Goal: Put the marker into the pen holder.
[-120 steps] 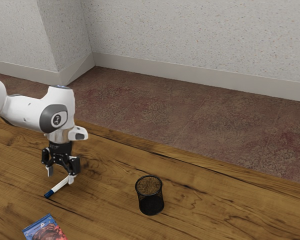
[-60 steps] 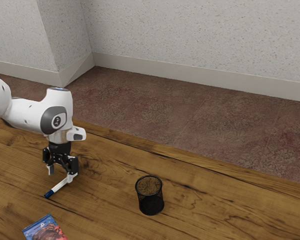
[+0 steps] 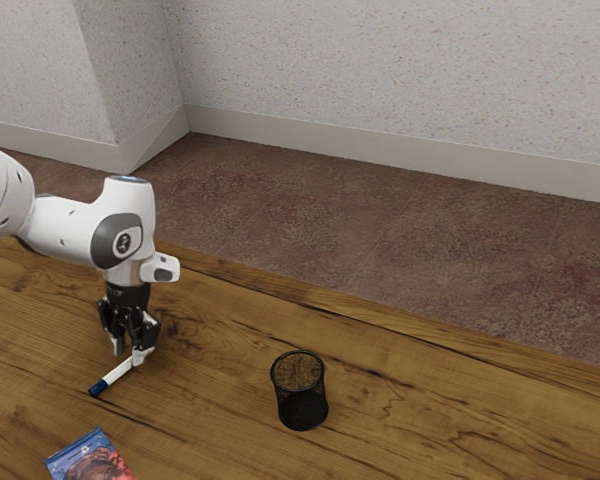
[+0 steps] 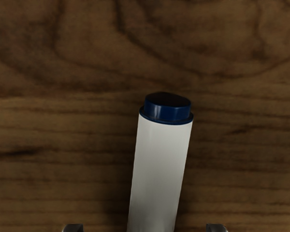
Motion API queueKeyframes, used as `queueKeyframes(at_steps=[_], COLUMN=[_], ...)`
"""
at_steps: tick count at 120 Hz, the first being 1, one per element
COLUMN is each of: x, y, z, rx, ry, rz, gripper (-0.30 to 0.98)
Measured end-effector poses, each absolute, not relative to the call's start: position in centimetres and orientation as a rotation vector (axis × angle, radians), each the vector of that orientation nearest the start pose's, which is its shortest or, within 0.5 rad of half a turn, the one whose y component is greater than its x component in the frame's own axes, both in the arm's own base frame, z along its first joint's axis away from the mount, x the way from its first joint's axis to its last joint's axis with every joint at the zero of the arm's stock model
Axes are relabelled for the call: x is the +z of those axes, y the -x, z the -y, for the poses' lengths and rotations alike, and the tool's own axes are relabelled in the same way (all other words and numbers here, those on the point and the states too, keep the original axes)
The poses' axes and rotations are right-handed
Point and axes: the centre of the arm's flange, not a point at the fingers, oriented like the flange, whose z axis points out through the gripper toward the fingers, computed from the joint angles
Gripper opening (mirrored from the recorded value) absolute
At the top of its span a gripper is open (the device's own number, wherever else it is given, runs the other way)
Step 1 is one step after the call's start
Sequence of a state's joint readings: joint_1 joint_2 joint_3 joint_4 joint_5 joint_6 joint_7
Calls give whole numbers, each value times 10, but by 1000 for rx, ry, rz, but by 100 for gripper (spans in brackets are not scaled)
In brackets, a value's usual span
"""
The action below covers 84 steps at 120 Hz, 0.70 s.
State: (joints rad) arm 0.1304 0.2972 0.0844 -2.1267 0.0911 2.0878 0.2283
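Note:
In the exterior view, my gripper [image 3: 129,355] is low over the table at the white end of the marker [image 3: 117,374]. The marker lies on the wood, its blue end pointing away from the hand. Seen from the wrist, the white barrel of the marker [image 4: 159,169] runs between the two fingertips of the gripper [image 4: 145,228], with a gap on each side, so the gripper is open, though partly narrowed. The black mesh pen holder [image 3: 301,392] stands upright, apart from the hand, toward the exterior view's right.
A blue and red packet [image 3: 90,458] lies at the exterior view's lower left edge. The wooden table [image 3: 430,410] extends around the pen holder, and its far edge borders the carpeted floor [image 3: 380,230].
My gripper's fingers have drawn closer together around the marker's white end. The hand has shifted slightly toward the exterior view's right. Marker and pen holder look unmoved.

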Motion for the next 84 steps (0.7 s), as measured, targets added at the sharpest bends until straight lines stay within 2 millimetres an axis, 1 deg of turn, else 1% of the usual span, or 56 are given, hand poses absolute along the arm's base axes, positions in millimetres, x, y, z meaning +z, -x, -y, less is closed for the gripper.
queueKeyframes(at_steps=[9, 19, 45, 61, 66, 77, 84], x=[246, 243, 237, 238, 246, 271, 297], y=[-521, -522, -521, -521, -523, -531, -536], z=[-117, -113, -112, -113, -111, -91, -75], rx=[543, 550, 563, 558, 535, 450, 357], ry=[3072, 3074, 3077, 3074, 3072, 3057, 3032], rz=[-123, -140, -150, -152, -160, -228, -291], gripper=[14, 8, -1, -6, -7, -9, -10])
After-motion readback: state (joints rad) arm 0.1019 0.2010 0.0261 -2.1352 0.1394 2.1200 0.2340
